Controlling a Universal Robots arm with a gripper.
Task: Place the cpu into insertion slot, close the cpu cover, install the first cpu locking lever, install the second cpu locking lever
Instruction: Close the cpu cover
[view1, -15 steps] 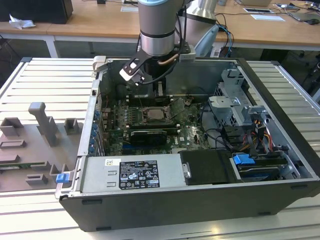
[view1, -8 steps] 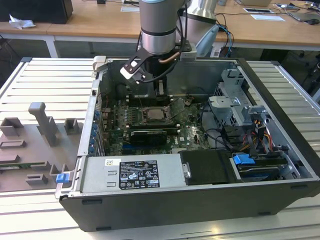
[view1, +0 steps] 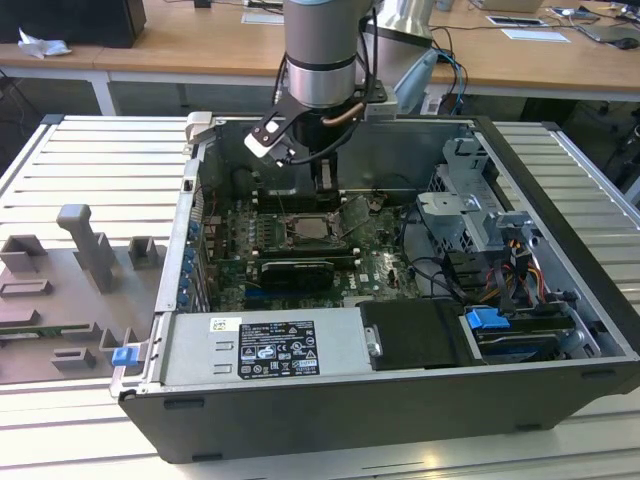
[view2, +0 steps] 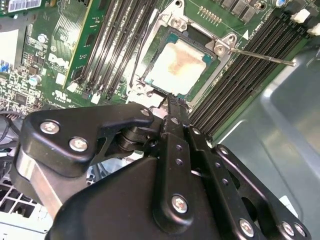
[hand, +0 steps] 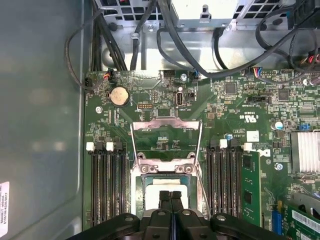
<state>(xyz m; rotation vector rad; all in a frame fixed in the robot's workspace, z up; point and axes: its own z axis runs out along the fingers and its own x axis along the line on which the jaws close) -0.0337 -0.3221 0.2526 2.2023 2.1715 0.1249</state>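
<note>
The cpu (view2: 177, 65) is a pale square chip with a brownish smear, and it lies flat inside the insertion slot (view2: 220, 47). The cpu cover (hand: 165, 124) stands swung open behind the slot, with green board visible through its cut-out. Two thin locking levers (hand: 200, 175) (view2: 260, 56) stick out unlatched beside the socket. My gripper (hand: 170, 196) hangs just above the cpu's near edge, its black fingers pressed together with nothing between them. In the exterior view the gripper (view1: 322, 185) reaches down into the open computer case, over the slot (view1: 308, 230).
Long black memory slots (hand: 107, 185) flank the socket on both sides. An expansion card (view1: 295, 268), a power supply (view1: 265, 345), a drive cage (view1: 470, 215) and loose cables (hand: 165, 40) crowd the case. Grey fixtures (view1: 85, 245) stand on the table at the exterior view's left.
</note>
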